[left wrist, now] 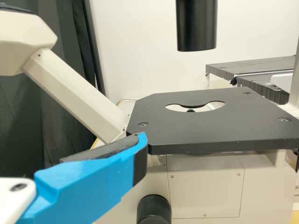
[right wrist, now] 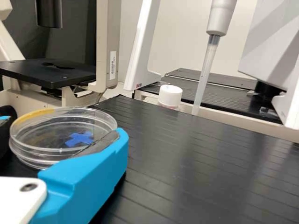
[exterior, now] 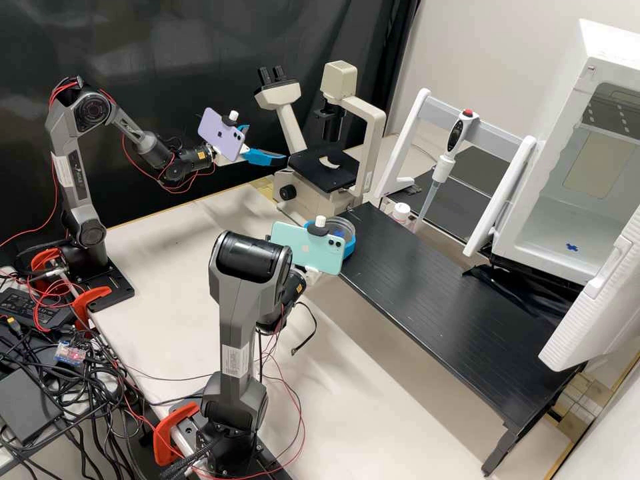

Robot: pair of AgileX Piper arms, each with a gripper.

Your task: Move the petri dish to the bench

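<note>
In the high view my left gripper [exterior: 267, 144] stands open beside the microscope stage, its two blue fingers apart with nothing between them. One finger of the left gripper [left wrist: 88, 179] shows beside the stage in the left wrist view. My right gripper [exterior: 333, 236] is at the near-left end of the black bench [exterior: 453, 313], shut on the clear petri dish [exterior: 343, 225]. In the right wrist view the petri dish [right wrist: 51, 126], with a blue cross mark, lies between the fingers of the right gripper [right wrist: 63, 135], level. Whether its underside touches the bench [right wrist: 187, 168] I cannot tell.
The microscope [exterior: 323, 167] stands behind the dish. A white-capped bottle [exterior: 401, 212], a pipette [exterior: 440, 167] on its stand and an open white chamber [exterior: 567, 220] line the bench's far side. Loose cables hang from the right arm.
</note>
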